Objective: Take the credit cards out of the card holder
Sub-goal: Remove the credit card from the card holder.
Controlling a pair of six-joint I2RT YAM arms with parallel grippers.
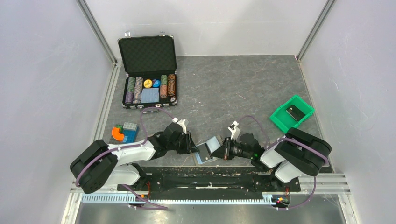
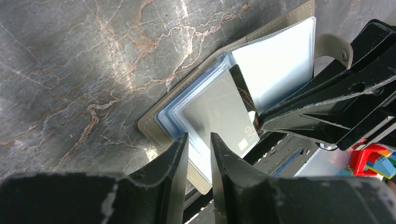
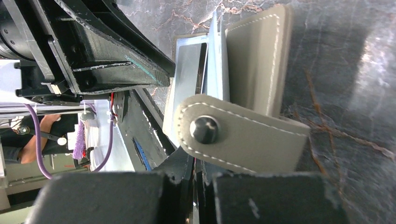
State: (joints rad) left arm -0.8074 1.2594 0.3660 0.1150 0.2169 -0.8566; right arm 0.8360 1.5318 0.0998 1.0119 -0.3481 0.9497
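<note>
Left gripper [image 2: 199,145] is slightly open at the floppy card holder's edge. Right gripper [image 3: 196,170] is clenched beside a thin, stiff, slick credit card [image 2: 217,109], probably best pinched at its exposed corner.

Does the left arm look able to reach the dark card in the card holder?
Probably yes: the left end effector sits at the card holder, the dark card just ahead; the right end effector crowds its far corner.

A left pincer [image 1: 192,143] and a right pincer [image 1: 222,148] are counted, two in all; between them, one card holder [image 1: 205,152] with one dark card [image 2: 243,102] showing; beyond the right pincer one green bin [image 1: 280,119], beyond the left one chip case [image 1: 148,56]
</note>
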